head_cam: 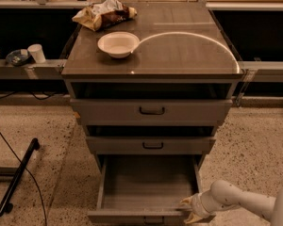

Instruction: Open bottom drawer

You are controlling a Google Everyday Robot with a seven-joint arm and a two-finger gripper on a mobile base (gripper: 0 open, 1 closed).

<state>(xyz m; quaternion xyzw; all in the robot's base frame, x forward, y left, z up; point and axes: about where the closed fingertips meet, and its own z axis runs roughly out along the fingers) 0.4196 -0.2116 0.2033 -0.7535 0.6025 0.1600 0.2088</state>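
Observation:
The bottom drawer (pixel 146 187) of the grey three-drawer cabinet is pulled far out, its empty grey inside showing. Its front panel (pixel 118 216) lies along the lower edge of the view, with the small dark handle (pixel 154 219) barely visible. My gripper (pixel 188 210) is at the drawer's front right corner, on the end of the white arm (pixel 240 202) that comes in from the lower right. The fingers (pixel 186 202) sit against the top edge of the front panel. The top drawer (pixel 151 110) and middle drawer (pixel 152 145) are pulled out a little.
A white bowl (pixel 118 44) and a crumpled snack bag (pixel 104 13) lie on the cabinet top (pixel 188 46). A shelf at left holds a white cup (pixel 37 52) and dishes. A black bar (pixel 16 175) and a cable lie on the speckled floor at left.

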